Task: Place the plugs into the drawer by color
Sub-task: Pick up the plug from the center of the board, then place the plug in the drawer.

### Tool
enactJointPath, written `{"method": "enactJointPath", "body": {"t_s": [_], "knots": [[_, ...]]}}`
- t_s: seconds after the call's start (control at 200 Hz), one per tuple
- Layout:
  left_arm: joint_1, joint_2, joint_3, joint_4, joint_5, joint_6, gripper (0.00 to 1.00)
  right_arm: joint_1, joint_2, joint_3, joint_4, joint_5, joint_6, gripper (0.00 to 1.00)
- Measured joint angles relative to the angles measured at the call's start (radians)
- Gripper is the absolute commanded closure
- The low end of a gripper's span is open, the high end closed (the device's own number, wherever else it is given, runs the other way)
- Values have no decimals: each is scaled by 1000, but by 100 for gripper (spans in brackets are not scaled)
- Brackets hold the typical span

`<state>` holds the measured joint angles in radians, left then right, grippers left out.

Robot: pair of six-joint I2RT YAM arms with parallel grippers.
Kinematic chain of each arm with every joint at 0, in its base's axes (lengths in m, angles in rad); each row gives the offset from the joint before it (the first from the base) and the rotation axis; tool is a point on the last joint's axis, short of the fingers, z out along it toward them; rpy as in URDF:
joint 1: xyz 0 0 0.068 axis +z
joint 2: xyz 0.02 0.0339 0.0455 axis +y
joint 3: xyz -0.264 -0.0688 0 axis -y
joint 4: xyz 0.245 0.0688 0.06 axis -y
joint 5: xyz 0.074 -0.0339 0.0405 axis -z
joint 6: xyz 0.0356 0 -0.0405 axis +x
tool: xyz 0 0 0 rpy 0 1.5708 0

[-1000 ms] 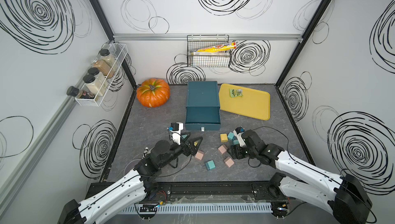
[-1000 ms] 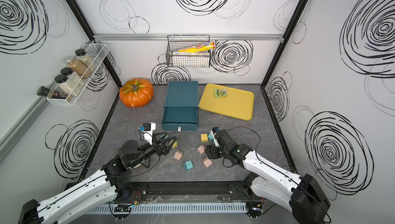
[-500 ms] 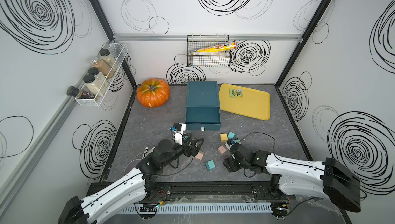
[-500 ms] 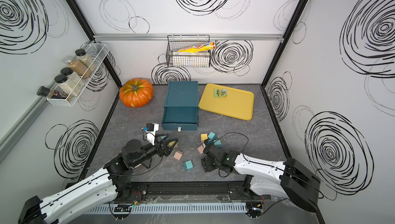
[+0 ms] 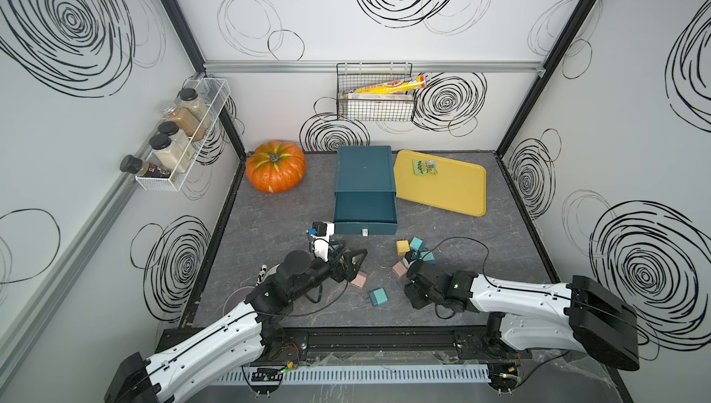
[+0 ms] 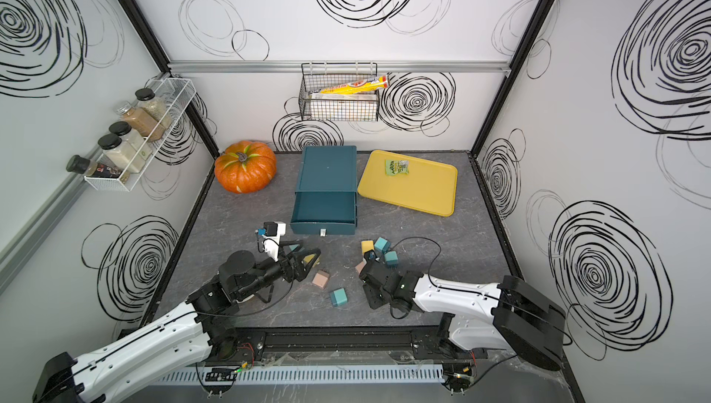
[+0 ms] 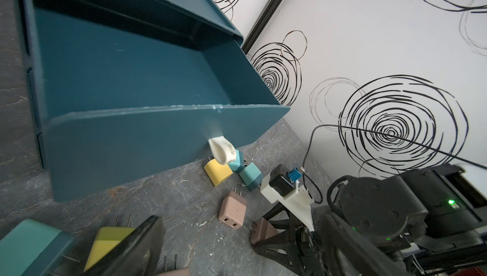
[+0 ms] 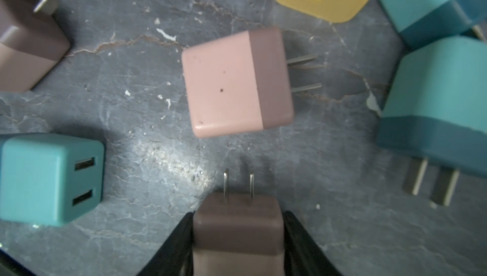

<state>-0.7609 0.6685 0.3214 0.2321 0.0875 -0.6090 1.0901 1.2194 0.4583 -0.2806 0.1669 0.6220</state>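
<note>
The left gripper (image 5: 348, 262) had barely shifted over the last second. Its jaws were spread wide, well above a yellow cube-shaped plug (image 7: 108, 243) and a teal cube-shaped plug (image 7: 29, 245). Ahead stood the dark teal plastic drawer cabinet (image 5: 363, 174), with one drawer drawn out. The right gripper (image 8: 238, 215) had come down to the table, shifting slightly toward the front rail. It clamped a dusty pink cube-shaped plug (image 8: 237, 237) by its sides, prongs pointing away.

An orange pumpkin (image 5: 275, 166) sat far left. A second pink plug (image 5: 359, 280) and a loose teal plug (image 5: 379, 297) lay between the arms. A third pink plug (image 5: 399, 268) and a yellow-and-teal cluster (image 5: 416, 244) lay between the right gripper and the drawer. A flat yellow plastic tray (image 5: 454, 193) lay to the right.
</note>
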Motion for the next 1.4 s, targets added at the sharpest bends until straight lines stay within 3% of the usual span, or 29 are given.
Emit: {"method": "enactJointPath", "body": {"t_s": [0.19, 0.556, 0.851, 0.981, 1.131, 1.292, 1.397], "knots": [[0, 0, 0, -2, -2, 0, 1, 24, 5, 3, 0, 13, 34, 39], [0, -10, 0, -10, -26, 0, 1, 33, -25, -11, -8, 26, 82, 67], [1, -28, 0, -28, -17, -1, 1, 34, -296, -4, -66, -27, 82, 78], [8, -35, -6, 6, 49, -5, 1, 14, -387, 117, -72, -110, 42, 79], [19, -56, -32, 87, 168, -28, 1, -34, -378, 318, -37, -277, -7, 79], [23, -123, -34, 77, 161, -32, 1, -103, -226, 558, -29, -405, -58, 81], [26, -153, -29, 17, 64, -32, 2, -129, -55, 757, -100, -362, -85, 83]]}}
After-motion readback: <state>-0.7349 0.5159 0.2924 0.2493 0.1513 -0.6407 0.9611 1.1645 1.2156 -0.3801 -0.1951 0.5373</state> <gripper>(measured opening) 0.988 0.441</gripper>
